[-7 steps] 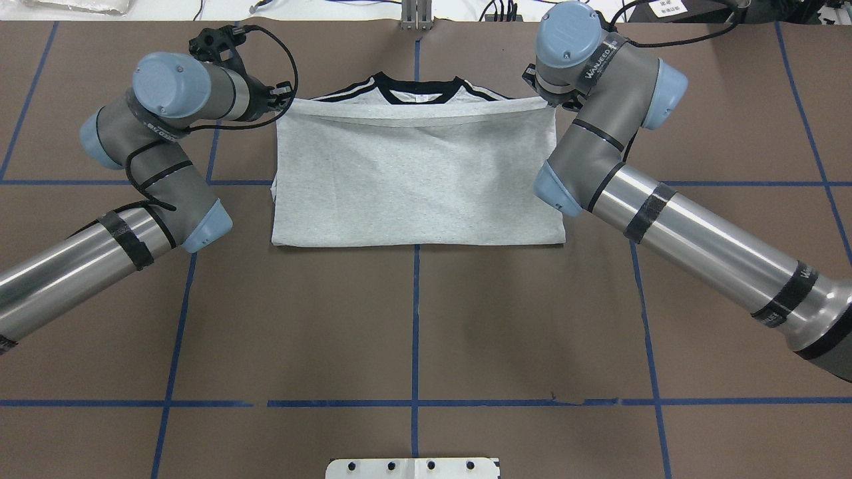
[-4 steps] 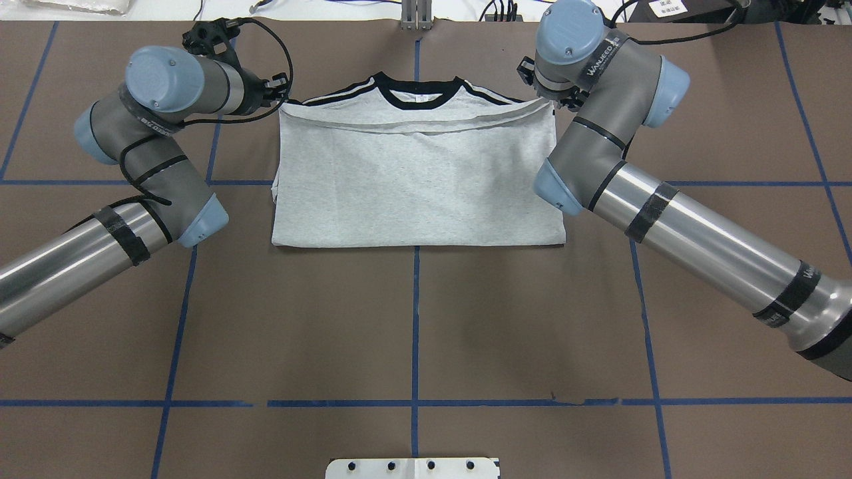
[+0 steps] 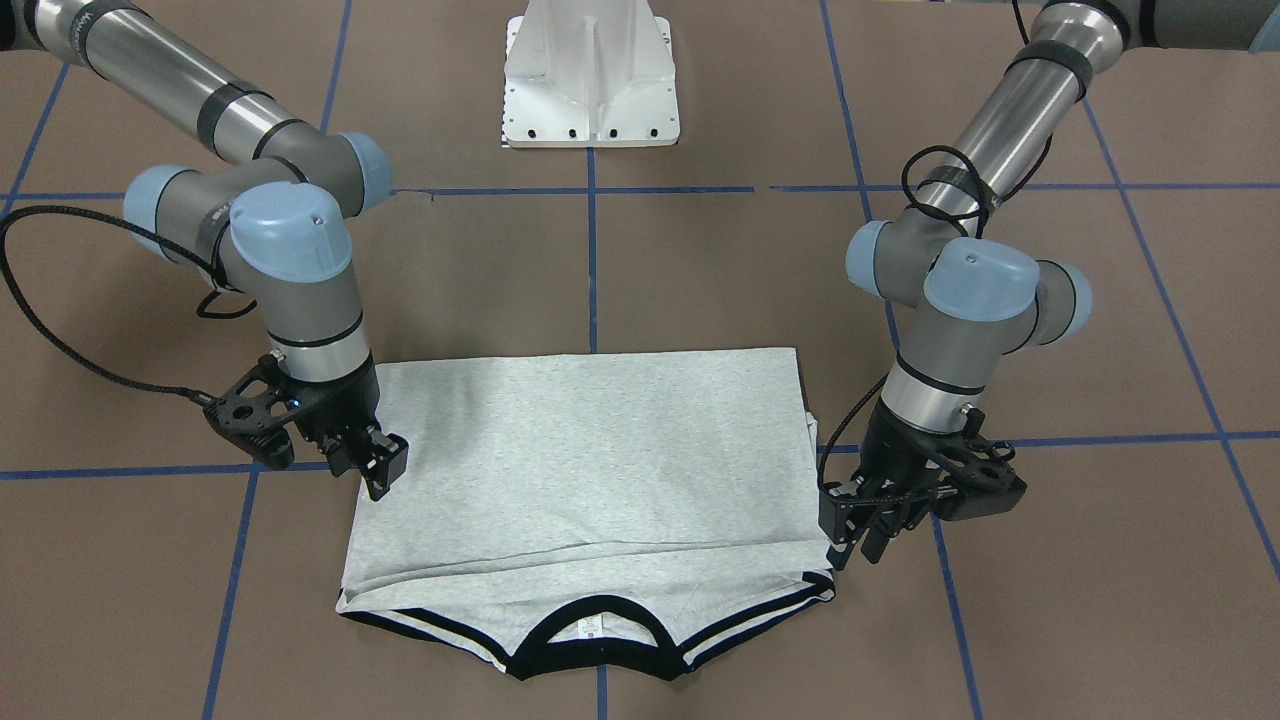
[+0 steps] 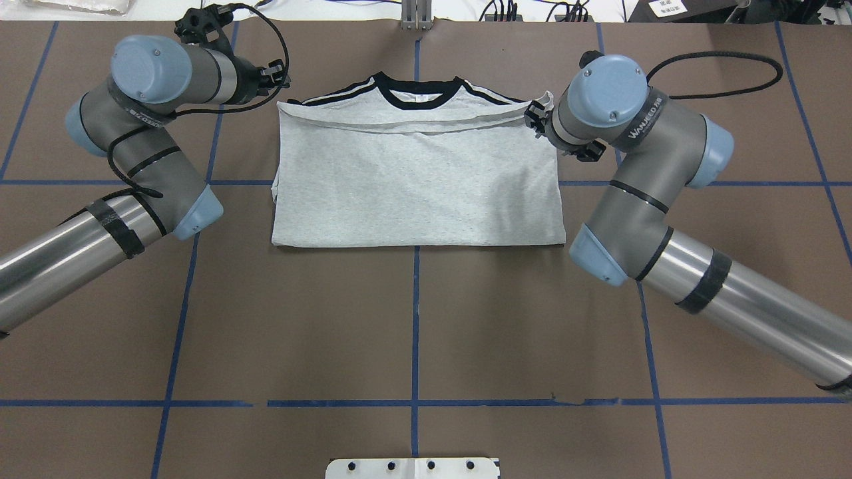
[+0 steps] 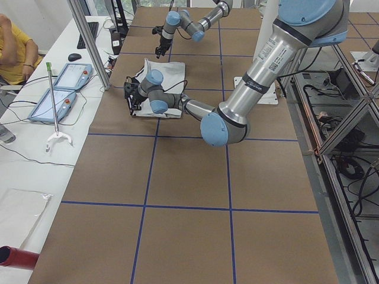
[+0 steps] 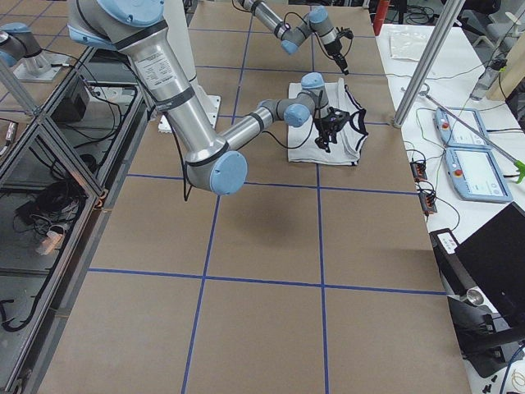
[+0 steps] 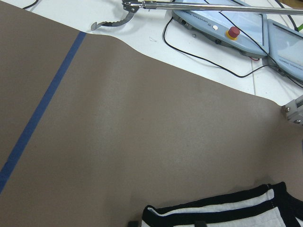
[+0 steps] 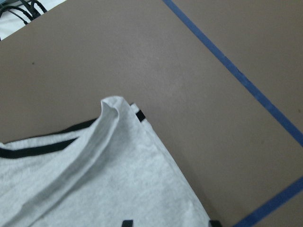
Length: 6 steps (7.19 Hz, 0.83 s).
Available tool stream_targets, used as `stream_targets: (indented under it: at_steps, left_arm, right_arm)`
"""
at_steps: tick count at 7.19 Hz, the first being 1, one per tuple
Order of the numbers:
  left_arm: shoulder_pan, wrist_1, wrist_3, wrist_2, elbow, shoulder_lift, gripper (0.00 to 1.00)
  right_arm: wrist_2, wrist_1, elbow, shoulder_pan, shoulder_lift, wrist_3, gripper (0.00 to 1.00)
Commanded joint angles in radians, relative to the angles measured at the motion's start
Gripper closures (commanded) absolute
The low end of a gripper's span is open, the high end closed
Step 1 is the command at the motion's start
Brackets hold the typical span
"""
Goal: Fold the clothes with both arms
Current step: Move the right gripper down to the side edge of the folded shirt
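Plainly both stand parted and empty: left hand (image 3: 855, 545) beside the T-shirt (image 3: 590, 460), right hand (image 3: 383, 472) above its edge.

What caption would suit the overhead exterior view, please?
Left hand and right hand flank the half-folded grey T-shirt.

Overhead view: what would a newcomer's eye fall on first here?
The grey T-shirt lies folded in half on the brown table, its hem just short of the black collar on the far side. The two arms flank it. The left gripper is beside its left edge and the right gripper is over its right edge, both open and holding no cloth.
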State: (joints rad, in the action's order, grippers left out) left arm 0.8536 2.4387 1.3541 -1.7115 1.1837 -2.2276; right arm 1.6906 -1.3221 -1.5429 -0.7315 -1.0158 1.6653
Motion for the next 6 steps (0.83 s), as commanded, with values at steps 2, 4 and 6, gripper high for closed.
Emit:
stream_targets:
  at_steps: [2, 4, 6]
  left_arm:
    - [-0.001, 0.003, -0.003, 0.000, 0.010, 0.006, 0.50]
    - [-0.001, 0.005, -0.003, 0.001, 0.011, 0.009, 0.50]
    - [-0.001, 0.005, -0.004, 0.001, 0.011, 0.011, 0.50]
  right_arm:
    - [-0.003, 0.000, -0.143, 0.096, -0.122, 0.108, 0.31]
    - [-0.005, 0.007, -0.141, 0.138, -0.157, 0.160, 0.31]
    - [-0.005, 0.007, -0.138, 0.141, -0.162, 0.160, 0.31]
